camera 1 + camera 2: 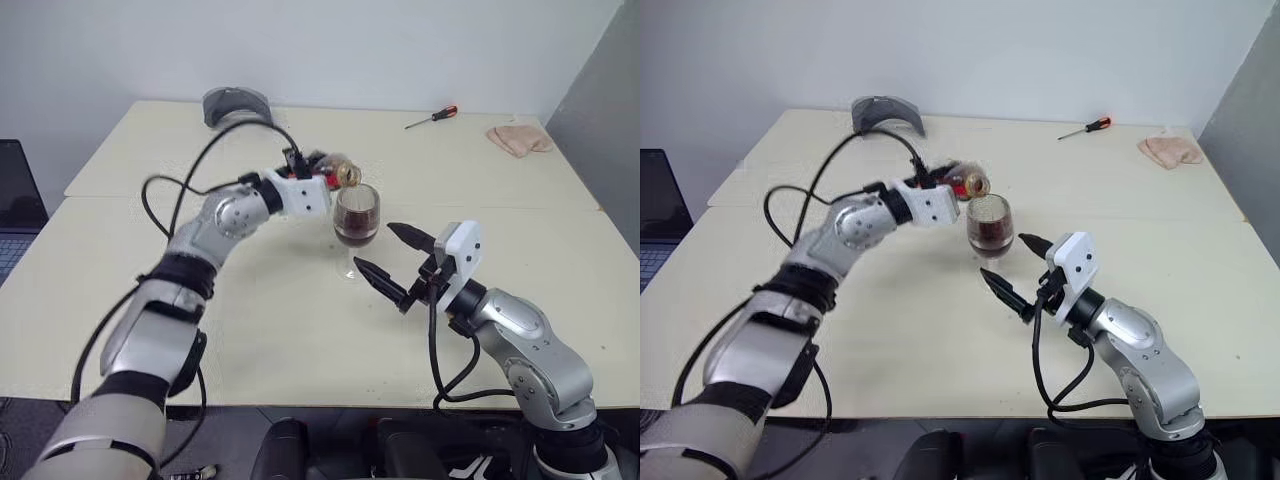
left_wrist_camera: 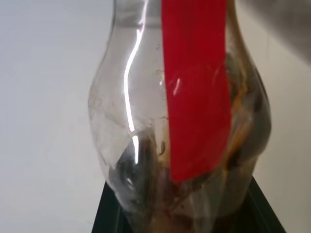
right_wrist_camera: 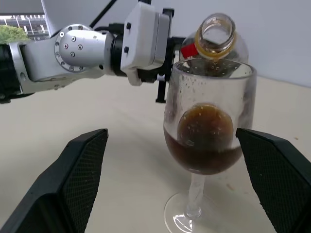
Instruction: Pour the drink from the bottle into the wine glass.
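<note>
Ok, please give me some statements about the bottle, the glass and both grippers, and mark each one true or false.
1. The left gripper holds the bottle tilted over the wine glass. True.
2. The wine glass is empty. False: dark drink fills the bottom of its bowl.
3. The right gripper is clamped on the glass stem. False: it is open, its fingers apart from the glass.
4. A screwdriver lies on the table. True.
5. The bottle's mouth is capped. False: it is open.

2 head views look down over the table; wrist views close, perhaps sharing the wine glass
</note>
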{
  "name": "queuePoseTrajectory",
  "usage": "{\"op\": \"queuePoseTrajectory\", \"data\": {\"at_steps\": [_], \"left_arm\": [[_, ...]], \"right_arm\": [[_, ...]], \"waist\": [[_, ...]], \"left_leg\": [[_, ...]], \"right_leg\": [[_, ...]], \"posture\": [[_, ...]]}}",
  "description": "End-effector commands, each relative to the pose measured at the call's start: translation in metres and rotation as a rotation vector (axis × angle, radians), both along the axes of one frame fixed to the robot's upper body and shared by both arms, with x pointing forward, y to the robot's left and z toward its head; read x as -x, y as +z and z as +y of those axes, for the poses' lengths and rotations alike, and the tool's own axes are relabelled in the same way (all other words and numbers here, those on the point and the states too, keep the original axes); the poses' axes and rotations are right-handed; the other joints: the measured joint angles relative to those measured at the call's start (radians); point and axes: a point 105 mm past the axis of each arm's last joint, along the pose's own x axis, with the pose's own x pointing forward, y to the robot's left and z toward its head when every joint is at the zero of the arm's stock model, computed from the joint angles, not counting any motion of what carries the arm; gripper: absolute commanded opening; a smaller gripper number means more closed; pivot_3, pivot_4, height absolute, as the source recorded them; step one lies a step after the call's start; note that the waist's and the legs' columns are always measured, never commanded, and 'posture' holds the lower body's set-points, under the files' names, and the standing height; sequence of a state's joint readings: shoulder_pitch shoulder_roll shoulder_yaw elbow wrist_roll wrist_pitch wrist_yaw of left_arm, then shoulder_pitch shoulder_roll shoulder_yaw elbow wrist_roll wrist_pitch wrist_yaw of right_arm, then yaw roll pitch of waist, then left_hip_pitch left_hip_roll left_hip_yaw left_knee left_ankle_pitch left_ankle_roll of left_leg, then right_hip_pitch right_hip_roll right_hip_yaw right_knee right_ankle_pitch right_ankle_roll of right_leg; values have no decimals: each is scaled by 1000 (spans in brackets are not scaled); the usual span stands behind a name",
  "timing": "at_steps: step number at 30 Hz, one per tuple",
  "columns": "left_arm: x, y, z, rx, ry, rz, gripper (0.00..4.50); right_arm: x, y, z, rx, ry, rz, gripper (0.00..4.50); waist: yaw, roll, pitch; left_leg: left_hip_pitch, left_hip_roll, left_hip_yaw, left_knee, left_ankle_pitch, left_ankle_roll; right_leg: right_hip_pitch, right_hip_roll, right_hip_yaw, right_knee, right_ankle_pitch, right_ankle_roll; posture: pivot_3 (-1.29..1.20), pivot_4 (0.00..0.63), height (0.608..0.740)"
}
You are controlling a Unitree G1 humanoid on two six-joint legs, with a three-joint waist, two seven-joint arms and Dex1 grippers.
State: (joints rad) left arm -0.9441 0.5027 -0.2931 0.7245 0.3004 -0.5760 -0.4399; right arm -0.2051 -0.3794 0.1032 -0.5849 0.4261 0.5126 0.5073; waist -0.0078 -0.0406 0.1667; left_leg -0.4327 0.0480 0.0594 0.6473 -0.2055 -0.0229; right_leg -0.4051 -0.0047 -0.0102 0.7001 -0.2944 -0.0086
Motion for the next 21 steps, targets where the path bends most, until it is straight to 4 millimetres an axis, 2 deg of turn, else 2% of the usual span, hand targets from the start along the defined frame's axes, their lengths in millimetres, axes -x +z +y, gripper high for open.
{"op": "queuePoseTrajectory", "data": {"at_steps": [1,4,10,13,16,21], "left_arm": [[6,33,9,182,21,9,899],[2,23,37,386,140,157,899],[1,9,92,586,350,262,899],[2,-6,125,766,439,351,899],[3,-14,135,847,461,397,899],[2,-42,156,972,508,498,899]], "right_arm": [[10,10,6,13,63,-52,4500],[12,13,7,27,84,-60,4500],[11,13,7,45,106,-47,4500],[15,11,10,73,144,-37,4500],[17,10,11,90,158,-30,4500],[19,5,16,126,206,-8,4500]], "waist": [[1,0,0],[-2,0,0],[-3,0,0],[-1,0,0],[1,0,0],[3,0,-1]], "left_leg": [[0,0,0,0,0,0],[0,0,0,0,0,0],[0,0,-1,0,0,0],[0,0,-1,0,-1,1],[0,0,-2,0,-1,2],[0,0,-1,0,-2,3]], "right_leg": [[0,0,0,0,0,0],[0,0,0,0,0,0],[0,1,0,1,0,0],[0,0,0,1,0,0],[0,0,0,1,0,0],[1,0,0,0,0,0]], "posture": [[0,150,740],[0,150,740],[0,150,740],[0,150,740],[0,150,740],[0,150,740]]}}
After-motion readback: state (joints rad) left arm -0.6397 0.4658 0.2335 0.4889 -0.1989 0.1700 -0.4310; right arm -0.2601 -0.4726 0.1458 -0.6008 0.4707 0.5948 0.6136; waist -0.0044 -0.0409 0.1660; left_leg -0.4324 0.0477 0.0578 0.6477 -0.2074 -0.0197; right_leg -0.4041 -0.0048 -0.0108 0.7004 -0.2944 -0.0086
